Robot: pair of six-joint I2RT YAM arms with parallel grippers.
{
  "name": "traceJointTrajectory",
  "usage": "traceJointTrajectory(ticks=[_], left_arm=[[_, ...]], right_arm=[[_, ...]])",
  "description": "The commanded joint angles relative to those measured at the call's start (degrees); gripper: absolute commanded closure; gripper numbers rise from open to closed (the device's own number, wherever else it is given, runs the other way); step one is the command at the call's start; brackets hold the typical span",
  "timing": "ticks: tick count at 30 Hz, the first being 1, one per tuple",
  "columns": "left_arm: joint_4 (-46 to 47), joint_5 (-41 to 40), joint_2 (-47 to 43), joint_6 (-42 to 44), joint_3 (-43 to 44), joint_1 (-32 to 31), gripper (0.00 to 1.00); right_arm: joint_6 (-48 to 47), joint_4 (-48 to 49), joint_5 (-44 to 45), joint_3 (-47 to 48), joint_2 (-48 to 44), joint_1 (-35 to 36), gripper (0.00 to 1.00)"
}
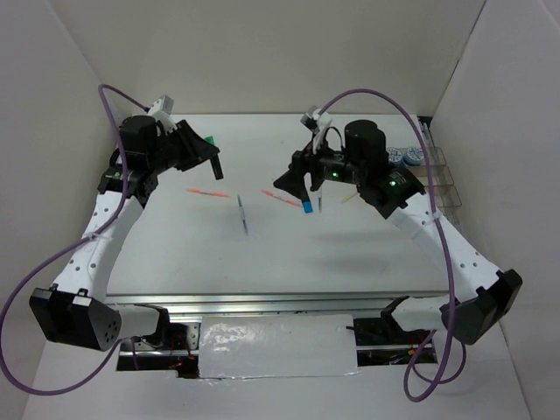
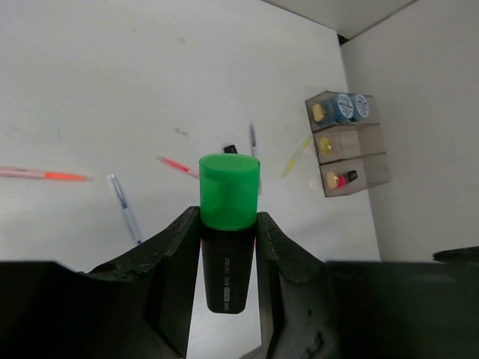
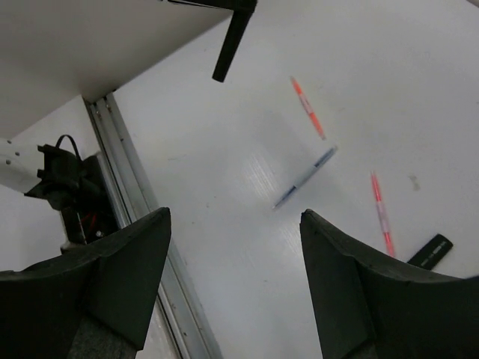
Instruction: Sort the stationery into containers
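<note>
My left gripper (image 2: 228, 218) is shut on a black highlighter with a green cap (image 2: 229, 191), held above the table's far left (image 1: 213, 150). My right gripper (image 3: 233, 217) is open and empty, hovering over the table middle (image 1: 289, 182). Below it lie a blue-capped highlighter (image 1: 307, 207), two silver pens (image 1: 242, 214) (image 1: 321, 203), two orange sticks (image 1: 208, 192) (image 1: 280, 198) and a yellow stick (image 1: 350, 199). The clear organiser tray (image 1: 442, 179) stands at the far right. It holds tape rolls (image 2: 350, 107) in one end compartment and a pink-capped highlighter (image 2: 343, 179) in the other.
White walls close in the table at the back and both sides. A metal rail (image 3: 142, 202) runs along the near edge. The left arm's finger (image 3: 233, 37) shows at the top of the right wrist view.
</note>
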Motion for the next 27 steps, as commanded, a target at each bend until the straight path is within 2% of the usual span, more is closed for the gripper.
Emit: traceJointTrajectory(ticks=[1,14,17,22,23,26,27], left_arm=[[-1.02,5.54,0.88,-7.43,2.20,-1.43,0.94],[-2.51,7.14,1.49,-11.31,6.69,-5.39,0.95],[-2.51,7.31,1.50,-11.57,6.87,-5.56,0.95],[-2.25,7.31,1.41,-11.48,6.43,-5.83,0.95],[-2.33,7.40,1.41,-11.48,6.17,-5.83,0.95],[-1.98,7.31,1.50,-11.40,5.99,-5.92,0.95],[-1.72,7.31,1.50,-11.31,5.81,-5.83,0.91]], right_arm=[[5.87,6.27,9.20,5.79,4.04,6.43,0.24],[14.21,6.63,19.16,19.17,21.01,15.07,0.28],[15.44,6.10,19.60,21.19,23.30,15.33,0.34],[16.06,6.45,18.81,22.60,25.06,15.07,0.53],[15.71,6.54,18.55,22.60,25.07,15.07,0.61],[15.62,6.45,17.93,22.60,25.15,14.46,0.74],[15.01,6.28,17.84,22.08,24.98,13.93,0.83]])
